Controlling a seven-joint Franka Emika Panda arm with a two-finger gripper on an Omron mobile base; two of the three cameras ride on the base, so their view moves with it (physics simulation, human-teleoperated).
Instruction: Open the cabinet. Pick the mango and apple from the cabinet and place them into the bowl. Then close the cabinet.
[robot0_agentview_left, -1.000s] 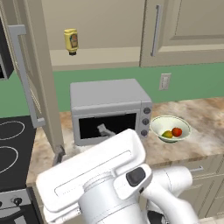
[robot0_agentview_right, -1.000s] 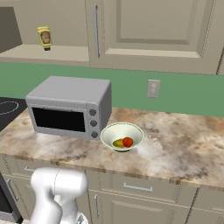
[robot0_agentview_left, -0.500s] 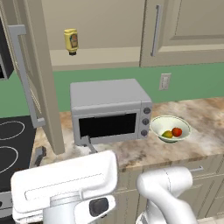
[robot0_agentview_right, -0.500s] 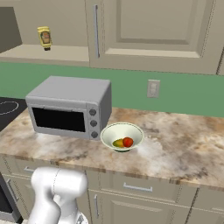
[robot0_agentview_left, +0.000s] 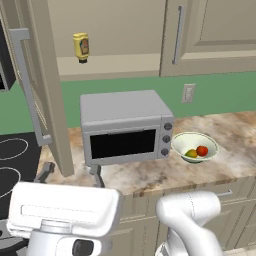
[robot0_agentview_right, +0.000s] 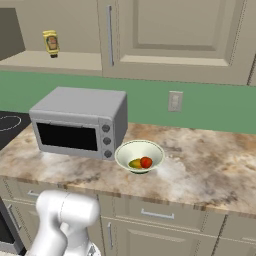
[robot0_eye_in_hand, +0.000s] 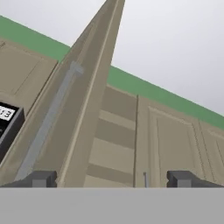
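A: Where are the fruits?

B: Both lie in the bowl (robot0_agentview_left: 195, 146) at the right middle of the left base view, on the marbled countertop (robot0_agentview_left: 235, 135) just right of the grey microwave (robot0_agentview_left: 125, 127). The apple (robot0_agentview_left: 202, 150) touches the mango (robot0_agentview_left: 191, 153).

A: And the cabinet (robot0_agentview_left: 210, 35)?

B: Its left door (robot0_agentview_left: 42, 85) stands swung out at the left edge, its right door shut. A yellow squeeze bottle (robot0_agentview_left: 81, 47) sits on the shelf at upper left.

A: The pincer?

B: The gripper (robot0_eye_in_hand: 111, 178) has its jaws spread wide, holding nothing, at the bottom of the hand view, facing the door's edge.
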